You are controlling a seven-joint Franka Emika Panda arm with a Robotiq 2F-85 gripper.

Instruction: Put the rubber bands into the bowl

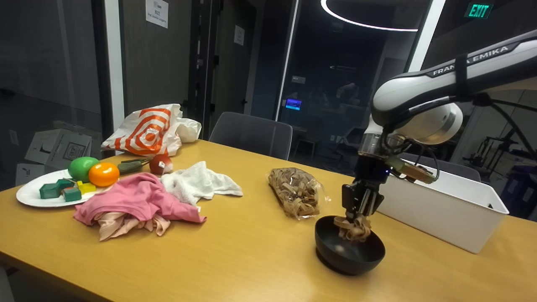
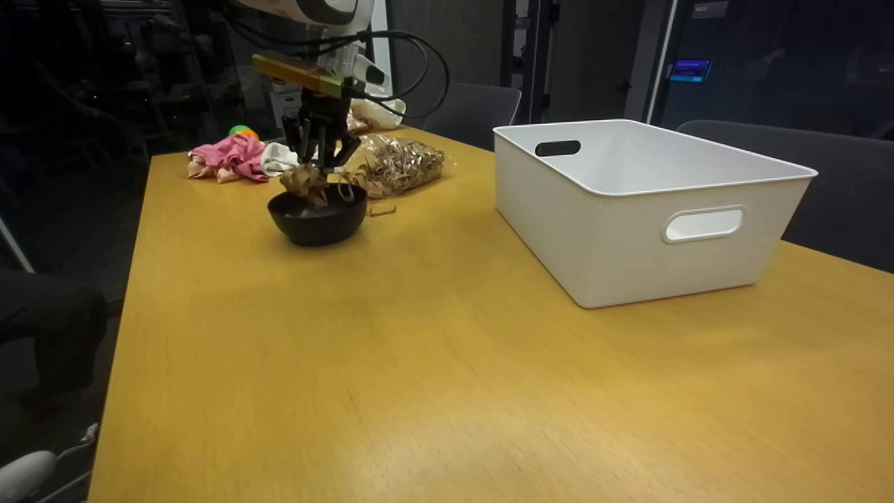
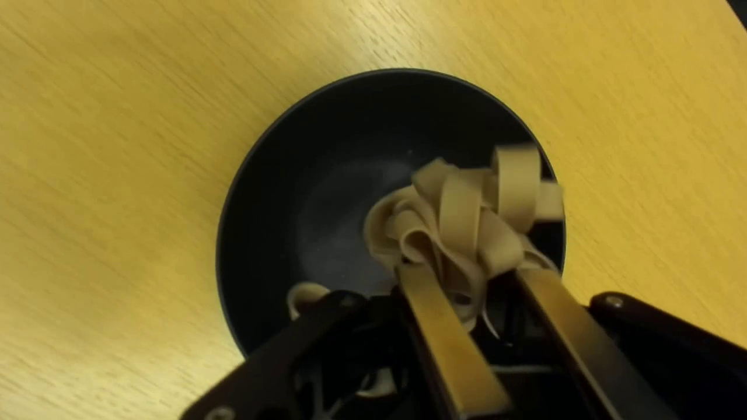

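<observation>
Pincer (image 3: 470, 273), pinching rubber bands (image 3: 461, 210) over black bowl (image 3: 309, 157), toward three o'clock in wrist view. Step: depositing, apparently; next calls for letting go.

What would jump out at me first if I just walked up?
Probably the gripper, with a clump of tan rubber bands held over the black bowl. Next, perhaps the large white bin on the table; in an exterior view, pink cloth stands out, lying nearer the camera than an orange-ringed white bag.

One bowl (image 1: 354, 264), one hand (image 3: 474, 274), one white bin (image 2: 628, 251), one plate (image 1: 30, 195), two bags (image 1: 144, 132) (image 1: 300, 197)
</observation>
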